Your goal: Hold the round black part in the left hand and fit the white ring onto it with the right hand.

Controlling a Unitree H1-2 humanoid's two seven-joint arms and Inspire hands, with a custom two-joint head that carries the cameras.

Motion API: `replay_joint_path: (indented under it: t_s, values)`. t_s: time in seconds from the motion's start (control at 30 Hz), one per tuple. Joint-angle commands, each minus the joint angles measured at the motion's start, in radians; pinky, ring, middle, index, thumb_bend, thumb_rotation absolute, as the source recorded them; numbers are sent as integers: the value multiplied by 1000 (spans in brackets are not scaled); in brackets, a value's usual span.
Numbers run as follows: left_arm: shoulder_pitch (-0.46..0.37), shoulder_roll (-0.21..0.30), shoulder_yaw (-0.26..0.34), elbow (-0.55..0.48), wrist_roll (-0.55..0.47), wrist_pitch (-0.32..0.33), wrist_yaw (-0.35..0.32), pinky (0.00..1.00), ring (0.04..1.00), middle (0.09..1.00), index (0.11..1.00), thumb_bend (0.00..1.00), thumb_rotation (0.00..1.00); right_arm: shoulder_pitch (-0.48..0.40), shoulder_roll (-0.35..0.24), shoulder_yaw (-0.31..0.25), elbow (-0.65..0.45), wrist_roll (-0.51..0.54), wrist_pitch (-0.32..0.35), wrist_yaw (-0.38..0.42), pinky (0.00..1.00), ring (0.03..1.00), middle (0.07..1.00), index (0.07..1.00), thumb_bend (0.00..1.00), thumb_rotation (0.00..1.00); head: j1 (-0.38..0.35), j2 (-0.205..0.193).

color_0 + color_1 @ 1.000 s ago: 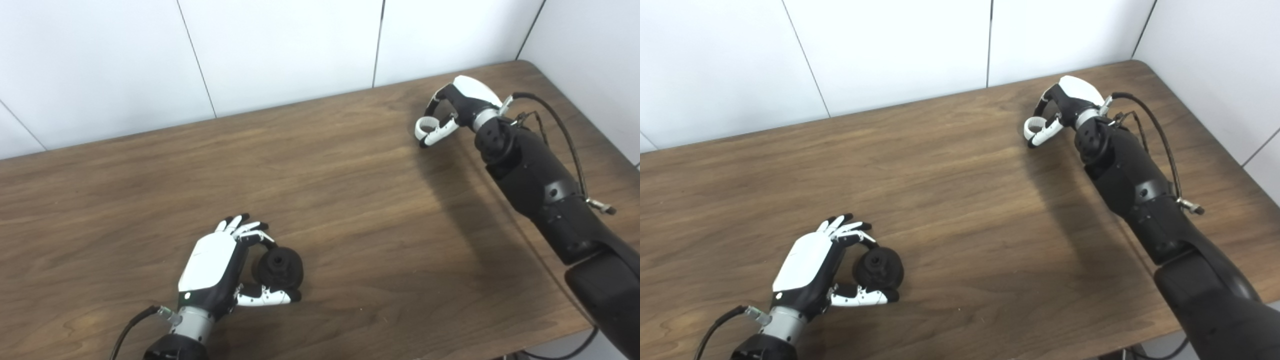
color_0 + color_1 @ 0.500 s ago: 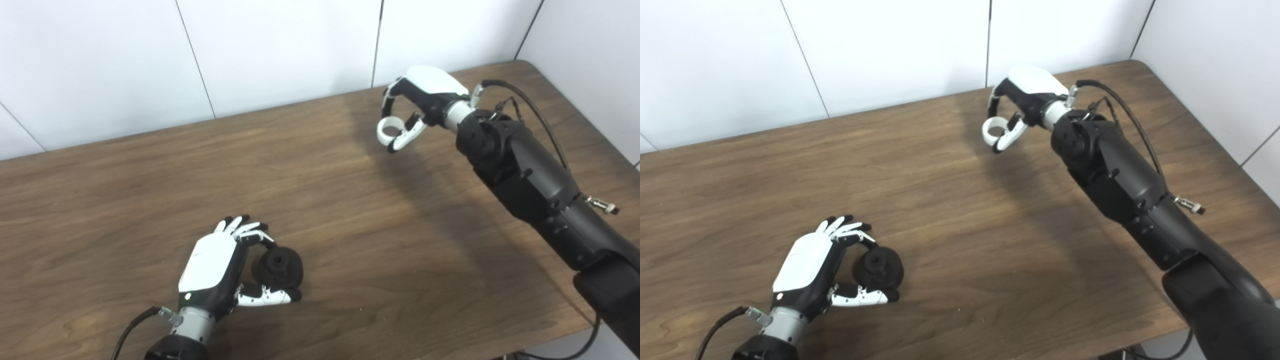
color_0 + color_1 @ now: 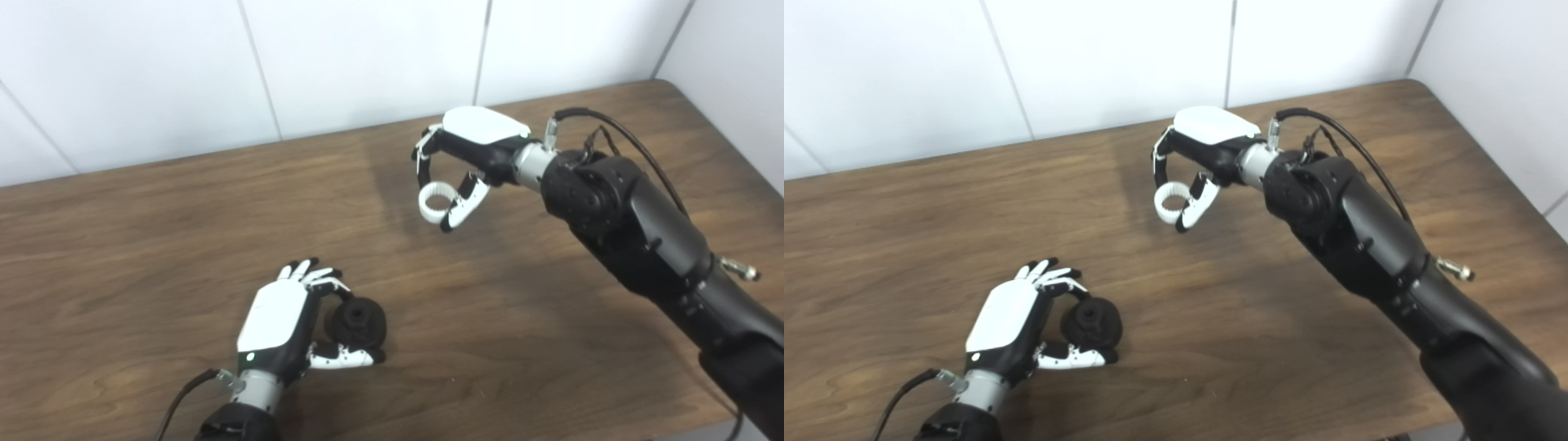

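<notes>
The round black part [image 3: 357, 318] rests on the wooden table [image 3: 153, 245] at the lower left, with a raised hub facing up. My left hand [image 3: 288, 321] is curled around it, fingers behind and thumb in front, gripping its sides. My right hand [image 3: 465, 153] hovers above the table's middle, up and to the right of the black part. It pinches the white ring [image 3: 435, 201] between fingers and thumb, the ring's opening in plain sight. The white ring [image 3: 1171, 206] hangs well apart from the black part [image 3: 1092, 320].
White wall panels [image 3: 367, 55] stand behind the table's far edge and along its right side. My right arm [image 3: 643, 239] crosses the right part of the table, with a black cable looping over the wrist.
My right hand has carried the white ring left and toward me, away from the far right corner. The left hand keeps its hold on the black part. The camera shifted slightly.
</notes>
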Motion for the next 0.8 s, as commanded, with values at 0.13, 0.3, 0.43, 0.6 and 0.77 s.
replay_joint_path:
  t_s: [0.13, 0.3, 0.43, 0.6, 0.77]
  values:
    - [22, -1, -28, 43, 37, 49, -57, 1000, 953, 834, 484, 522, 56, -22, 22, 9, -73, 5, -43, 35, 818, 924, 810, 484, 523, 134, 41, 5]
    - [19, -7, -35, 59, 45, 48, -41, 1000, 950, 831, 484, 521, 56, -2, 57, 27, -99, -3, -36, 54, 867, 949, 829, 485, 523, 134, 57, 8]
    - [20, -13, -36, 67, 40, 48, -29, 1000, 954, 831, 484, 522, 55, 11, 81, 34, -119, -6, -50, 54, 883, 961, 829, 485, 523, 134, 66, 12]
    - [15, -21, -40, 73, 41, 51, -29, 1000, 956, 836, 484, 522, 56, 20, 104, 42, -149, -2, -74, 57, 910, 960, 827, 484, 523, 133, 75, 18]
    - [10, -28, -43, 75, 45, 58, -36, 1000, 959, 841, 484, 521, 57, 32, 118, 39, -165, 8, -114, 52, 923, 952, 814, 485, 522, 136, 84, 23]
